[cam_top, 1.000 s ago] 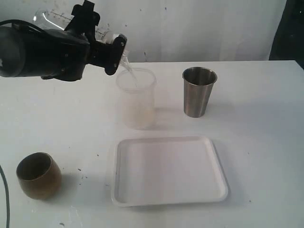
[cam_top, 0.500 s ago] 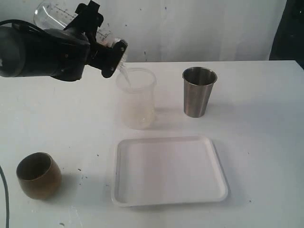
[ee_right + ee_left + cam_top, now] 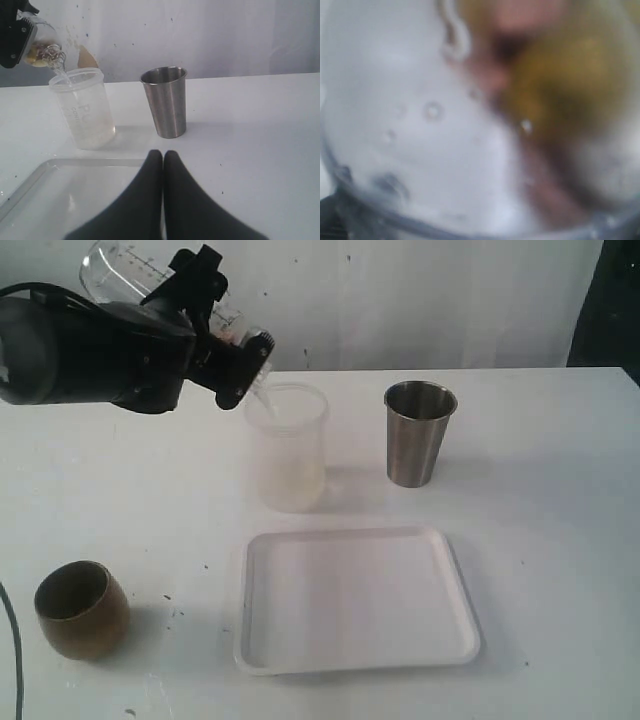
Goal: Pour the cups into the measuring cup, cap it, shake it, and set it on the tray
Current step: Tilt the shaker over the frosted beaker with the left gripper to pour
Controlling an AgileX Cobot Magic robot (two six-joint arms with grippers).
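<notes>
Nearest, at front left on the white table [image 3: 560, 540], a squat brown cup [image 3: 80, 608] standing upright; to its right, well apart, the flat white tray [image 3: 350, 600], with the right gripper [image 3: 163, 156] clenched, fingers pressed together, close by the tray. Behind the tray, a frosted cup [image 3: 288, 455] upright, and to its right, apart, the steel tumbler [image 3: 417, 435]. Farthest back on the left, the left gripper [image 3: 238, 358] clamped around the clear measuring cup [image 3: 125, 265], tipped mouth-down over the frosted cup's rim, a thin stream [image 3: 263, 397] running into it.
</notes>
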